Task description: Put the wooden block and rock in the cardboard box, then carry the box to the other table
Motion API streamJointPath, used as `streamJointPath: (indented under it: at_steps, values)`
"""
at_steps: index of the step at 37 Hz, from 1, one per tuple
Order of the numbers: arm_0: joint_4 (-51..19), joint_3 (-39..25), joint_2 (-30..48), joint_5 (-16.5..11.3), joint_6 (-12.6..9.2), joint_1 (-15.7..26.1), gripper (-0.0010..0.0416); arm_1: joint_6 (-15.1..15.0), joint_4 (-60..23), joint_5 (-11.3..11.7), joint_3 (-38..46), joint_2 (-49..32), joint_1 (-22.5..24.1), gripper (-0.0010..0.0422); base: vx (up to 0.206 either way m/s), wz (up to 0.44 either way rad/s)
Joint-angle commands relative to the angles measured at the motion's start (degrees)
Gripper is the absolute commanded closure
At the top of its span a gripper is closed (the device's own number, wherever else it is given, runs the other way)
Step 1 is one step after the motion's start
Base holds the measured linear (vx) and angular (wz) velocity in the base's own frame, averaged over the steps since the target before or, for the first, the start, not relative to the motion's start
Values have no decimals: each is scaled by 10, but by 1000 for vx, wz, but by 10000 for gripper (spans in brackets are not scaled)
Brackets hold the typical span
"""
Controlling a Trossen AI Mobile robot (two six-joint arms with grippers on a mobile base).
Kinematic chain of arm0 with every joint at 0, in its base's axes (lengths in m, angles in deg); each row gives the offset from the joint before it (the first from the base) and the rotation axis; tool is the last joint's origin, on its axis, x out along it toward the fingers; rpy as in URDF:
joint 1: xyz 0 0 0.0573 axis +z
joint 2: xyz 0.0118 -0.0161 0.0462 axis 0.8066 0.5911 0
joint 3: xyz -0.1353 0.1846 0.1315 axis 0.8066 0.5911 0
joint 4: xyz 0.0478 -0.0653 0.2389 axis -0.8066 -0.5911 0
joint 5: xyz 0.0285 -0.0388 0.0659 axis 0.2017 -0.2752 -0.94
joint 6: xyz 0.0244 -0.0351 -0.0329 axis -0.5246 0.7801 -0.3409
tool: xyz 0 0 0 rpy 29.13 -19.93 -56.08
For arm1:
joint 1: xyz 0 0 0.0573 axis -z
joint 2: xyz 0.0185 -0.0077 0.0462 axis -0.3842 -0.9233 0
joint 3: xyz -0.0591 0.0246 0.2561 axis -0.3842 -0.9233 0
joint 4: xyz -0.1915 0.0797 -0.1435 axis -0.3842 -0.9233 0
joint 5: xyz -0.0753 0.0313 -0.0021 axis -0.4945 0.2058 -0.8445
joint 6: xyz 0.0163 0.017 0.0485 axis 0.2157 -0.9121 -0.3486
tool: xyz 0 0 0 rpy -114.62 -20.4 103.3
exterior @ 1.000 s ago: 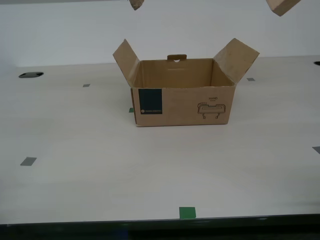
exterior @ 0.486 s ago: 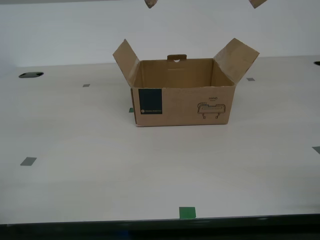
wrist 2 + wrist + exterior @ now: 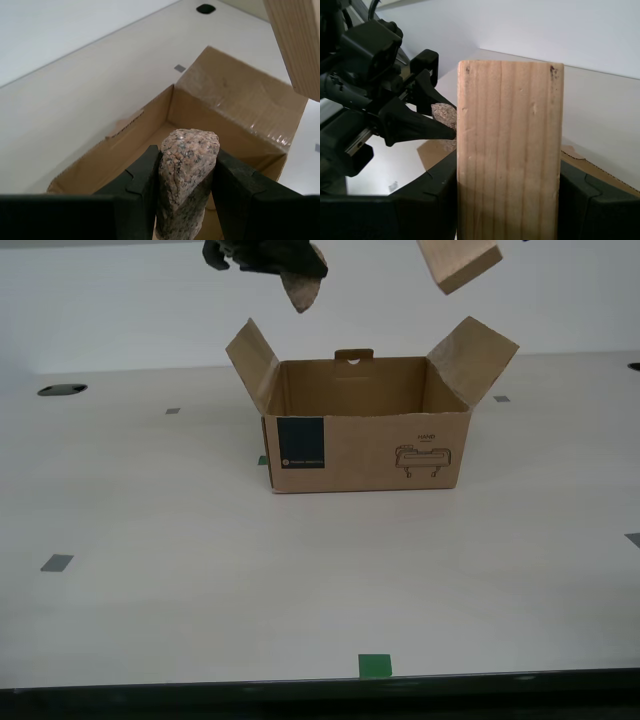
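Observation:
The cardboard box (image 3: 365, 440) stands open on the beige table, flaps spread, navy label facing the camera. Above the flap on the exterior view's left hangs the rock (image 3: 302, 290), with my second gripper (image 3: 305, 268) shut on it. The second wrist view shows the speckled rock (image 3: 187, 167) squeezed between the black fingers (image 3: 135, 185), over the box's inside (image 3: 235, 100). The wooden block (image 3: 458, 262) hangs tilted above the other flap. My first gripper (image 3: 507, 200) is shut on the wooden block (image 3: 509, 150); it is out of the exterior view.
The smooth beige tabletop (image 3: 200, 550) carries a green tape square (image 3: 375, 665) near its front edge, grey tape marks (image 3: 56, 562) and a dark hole (image 3: 62, 390) at the exterior view's far left. A white wall stands behind. No cloth-draped table is in view.
Rock and block have both come down into the exterior view above the box and drawn closer together. The second gripper's black body now shows there. The box has not moved.

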Motion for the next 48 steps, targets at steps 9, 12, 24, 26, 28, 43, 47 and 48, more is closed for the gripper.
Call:
streamJointPath:
  at_steps: [9, 12, 24, 26, 28, 43, 47, 48]
  values:
    - [143, 90, 35, 71, -16, 47, 407, -3, 28, 21, -37, 0, 3, 413, 0, 0]
    - [168, 99, 48, 72, -22, 49, 407, -2, 28, 20, -37, 0, 3, 413, 0, 0]
    - [187, 90, 100, 80, -34, 53, 407, -2, 28, 20, -37, 0, 15, 413, 0, 0]
    - [187, 89, 100, 80, -35, 53, 407, -3, 32, 21, -37, -5, 18, 413, 0, 0]
    - [187, 87, 100, 81, -35, 54, 407, -2, 37, 21, -35, -15, 18, 413, 0, 0]
    - [192, 84, 99, 82, -41, 54, 406, 4, 39, 22, -5, -61, 19, 412, 0, 0]
    - [192, 84, 99, 83, -41, 55, 406, 4, 39, 22, -2, -61, 19, 412, 0, 0]
    - [192, 84, 99, 83, -41, 55, 406, 7, 39, 22, -2, -61, 19, 412, 0, 0]
